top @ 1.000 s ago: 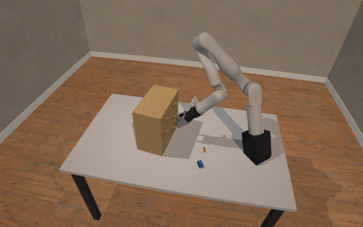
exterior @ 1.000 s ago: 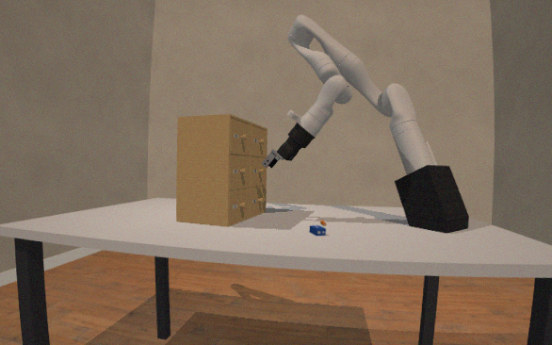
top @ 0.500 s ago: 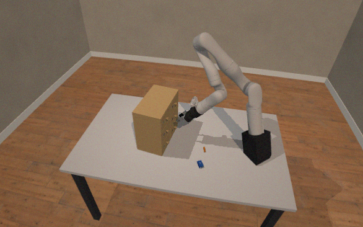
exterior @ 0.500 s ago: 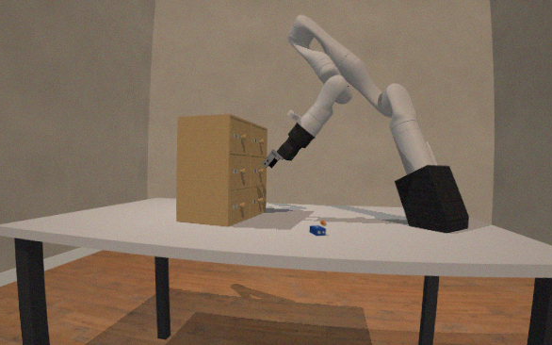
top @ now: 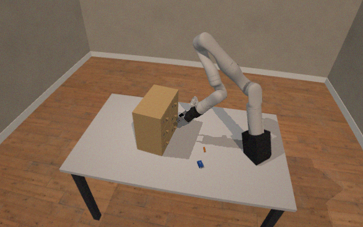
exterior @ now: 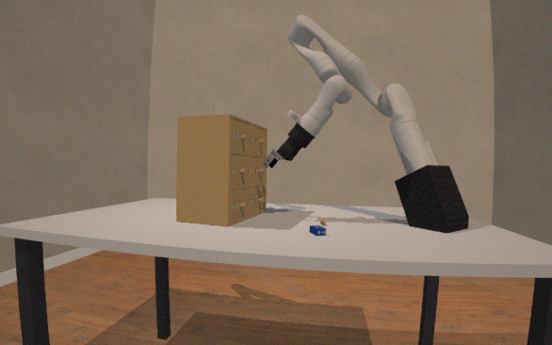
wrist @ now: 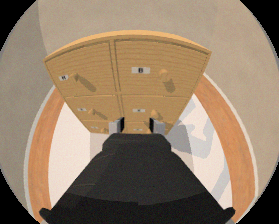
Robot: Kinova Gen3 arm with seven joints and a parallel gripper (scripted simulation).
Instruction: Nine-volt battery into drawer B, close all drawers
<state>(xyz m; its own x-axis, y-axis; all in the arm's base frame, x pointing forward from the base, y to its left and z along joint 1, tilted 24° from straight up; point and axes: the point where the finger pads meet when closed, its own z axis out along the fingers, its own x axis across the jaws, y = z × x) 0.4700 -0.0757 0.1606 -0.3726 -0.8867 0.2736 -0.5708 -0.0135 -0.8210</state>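
A tan wooden chest (top: 154, 119) with two columns of small drawers stands on the white table; it also shows in the exterior view (exterior: 219, 169) and in the wrist view (wrist: 126, 79). All drawers look pushed in. My gripper (top: 178, 118) (exterior: 268, 161) is open and empty, right in front of the chest's face at a middle-row drawer on the far column. In the wrist view the fingertips sit close to a knob. The blue nine-volt battery (top: 200, 164) (exterior: 317, 230) lies on the table toward the front, well apart from the gripper. The top-right drawer's label reads B in the wrist view.
A small orange object (top: 204, 149) lies on the table between the chest and the robot's black base (top: 256, 146). The base stands at the table's right side.
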